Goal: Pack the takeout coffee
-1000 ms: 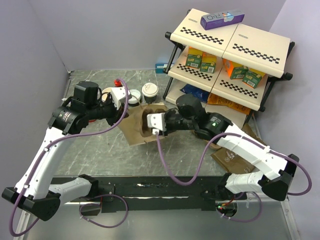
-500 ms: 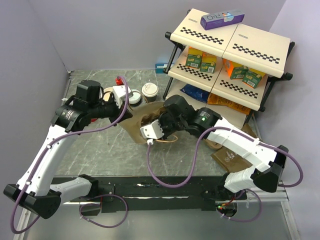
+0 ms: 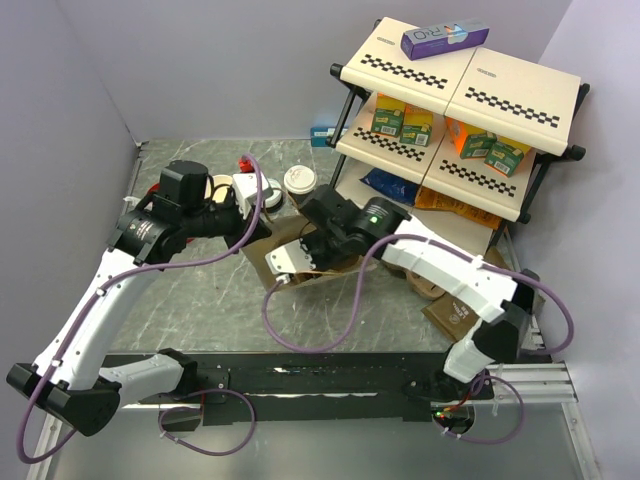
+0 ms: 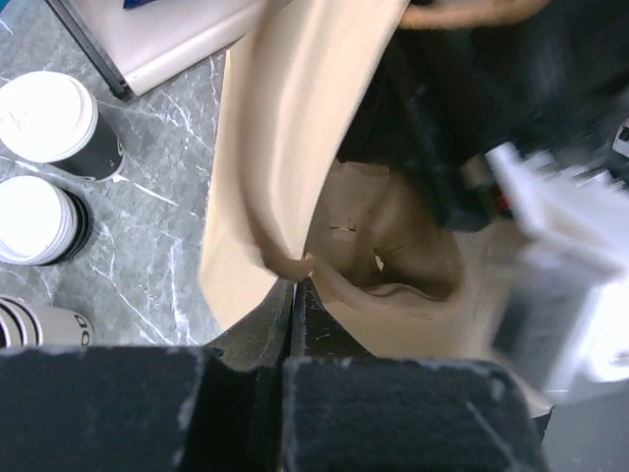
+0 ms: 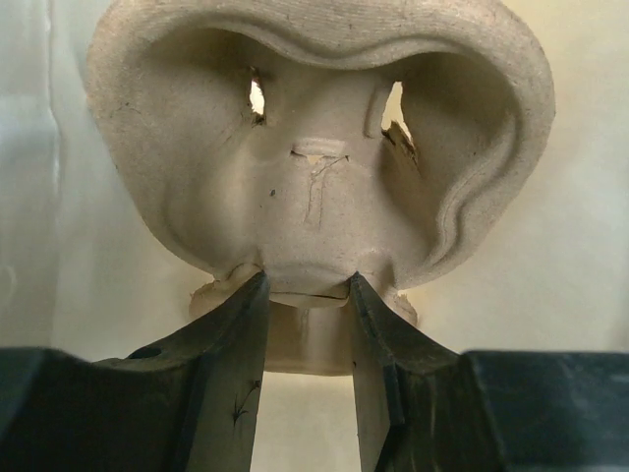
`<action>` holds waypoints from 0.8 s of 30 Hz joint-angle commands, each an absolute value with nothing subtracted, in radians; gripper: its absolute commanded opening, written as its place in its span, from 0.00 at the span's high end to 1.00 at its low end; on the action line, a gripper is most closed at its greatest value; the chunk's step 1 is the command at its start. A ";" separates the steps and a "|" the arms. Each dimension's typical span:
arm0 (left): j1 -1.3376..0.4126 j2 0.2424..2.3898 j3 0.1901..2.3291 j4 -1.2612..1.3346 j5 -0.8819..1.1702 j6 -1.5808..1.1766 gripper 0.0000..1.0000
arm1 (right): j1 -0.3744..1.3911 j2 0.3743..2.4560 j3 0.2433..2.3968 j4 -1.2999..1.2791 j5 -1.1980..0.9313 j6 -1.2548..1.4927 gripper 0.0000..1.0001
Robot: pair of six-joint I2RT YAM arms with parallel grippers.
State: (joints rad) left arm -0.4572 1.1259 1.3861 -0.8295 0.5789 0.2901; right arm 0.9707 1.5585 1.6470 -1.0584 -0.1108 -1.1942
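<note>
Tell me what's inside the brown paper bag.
A moulded cardboard cup tray, pinched by the right gripper; the cup well in view is empty. The bottom of the bag beneath the tray is covered, so that can't be seen.

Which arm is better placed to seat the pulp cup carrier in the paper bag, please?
The right arm: the right fingers clamp the pulp cup carrier at its edge, while the left fingers are shut on the paper bag rim, holding its mouth open.
</note>
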 commanded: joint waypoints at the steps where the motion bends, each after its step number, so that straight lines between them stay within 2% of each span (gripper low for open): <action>1: -0.460 1.121 1.408 -0.793 0.603 0.272 0.99 | 0.971 1.650 1.735 -1.207 -0.046 -1.160 1.00; 8: -0.463 1.117 1.384 -0.781 0.653 0.241 0.99 | 0.973 1.700 1.713 -1.203 0.049 -1.103 1.00; 16: -0.463 1.172 1.416 -0.821 0.689 0.238 0.99 | 0.977 1.727 1.680 -1.054 0.199 -1.023 1.00; 24: -0.463 1.181 1.414 -0.818 0.684 0.233 0.99 | 0.976 1.729 1.651 -1.140 0.117 -1.045 1.00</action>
